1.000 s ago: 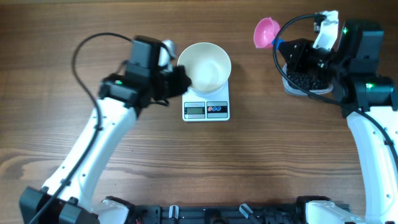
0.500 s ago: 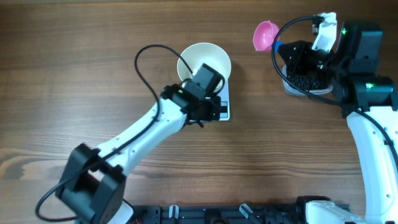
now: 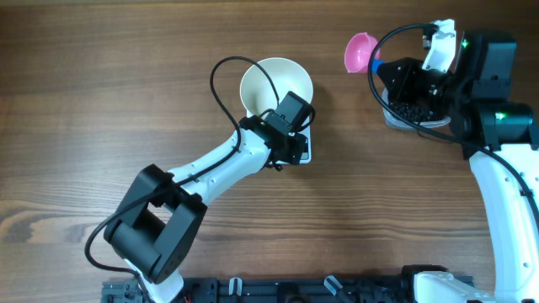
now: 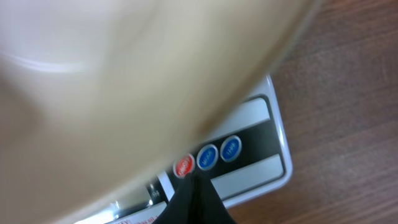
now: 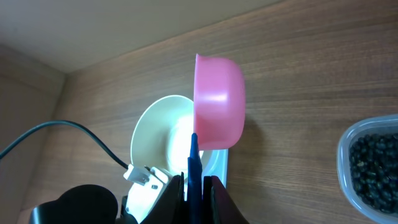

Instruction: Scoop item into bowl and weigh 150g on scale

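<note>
The left gripper (image 4: 193, 198) is seen pinched shut, its tip just beside the red button (image 4: 184, 165) on the scale (image 4: 264, 169), where the bowl (image 3: 268, 84) is seated. On the right, the pink scoop (image 3: 360, 50) is clamped by its blue handle (image 5: 193, 155) in the right gripper (image 5: 193, 185), near the tub (image 5: 347, 142) in which the black beans (image 3: 414, 109) are held.

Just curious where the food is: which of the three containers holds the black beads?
The clear plastic tub at far right; the white bowl on the scale and the pink scoop show none.
</note>
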Available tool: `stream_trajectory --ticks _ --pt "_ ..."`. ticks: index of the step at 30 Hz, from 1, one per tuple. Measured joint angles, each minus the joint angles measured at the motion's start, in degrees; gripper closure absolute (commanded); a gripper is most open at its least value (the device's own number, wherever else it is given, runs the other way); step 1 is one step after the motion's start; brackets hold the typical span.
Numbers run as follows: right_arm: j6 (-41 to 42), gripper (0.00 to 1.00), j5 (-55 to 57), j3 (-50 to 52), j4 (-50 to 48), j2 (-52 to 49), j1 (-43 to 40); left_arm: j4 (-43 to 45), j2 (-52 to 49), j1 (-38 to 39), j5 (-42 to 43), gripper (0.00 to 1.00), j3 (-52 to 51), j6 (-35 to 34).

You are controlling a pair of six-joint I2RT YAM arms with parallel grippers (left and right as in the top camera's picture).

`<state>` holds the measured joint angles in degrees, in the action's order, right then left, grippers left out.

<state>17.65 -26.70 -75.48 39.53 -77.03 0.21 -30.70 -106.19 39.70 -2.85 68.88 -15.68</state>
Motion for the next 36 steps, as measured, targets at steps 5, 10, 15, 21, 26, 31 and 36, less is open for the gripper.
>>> stream_trajectory --ticks 5,10,15,21,26,31,36 --pt "0.0 0.96 0.6 0.0 0.3 0.0 0.0 1.3 -0.7 0.0 -2.3 0.96 0.0 1.2" --pt "0.0 0.96 1.0 0.0 0.3 0.0 0.0 1.7 -2.3 0.0 -3.3 0.96 0.0 2.1" --pt "0.0 0.96 1.1 0.0 0.3 0.0 0.0 2.4 -2.6 0.0 -3.3 0.96 0.0 3.6" --pt "0.0 0.96 1.1 0.0 0.3 0.0 0.0 2.7 -2.6 0.3 -3.4 0.96 0.0 3.9" --pt "0.0 0.96 1.2 0.0 0.3 0.0 0.0 2.7 -2.6 1.8 -3.3 0.96 0.0 4.1" --pt "0.0 0.96 1.2 0.0 0.3 0.0 0.0 2.7 -2.7 2.4 -3.3 0.96 0.0 4.1" --pt "0.0 0.96 1.2 0.0 0.3 0.0 0.0 2.4 -2.8 2.4 -4.9 0.96 0.0 3.4"
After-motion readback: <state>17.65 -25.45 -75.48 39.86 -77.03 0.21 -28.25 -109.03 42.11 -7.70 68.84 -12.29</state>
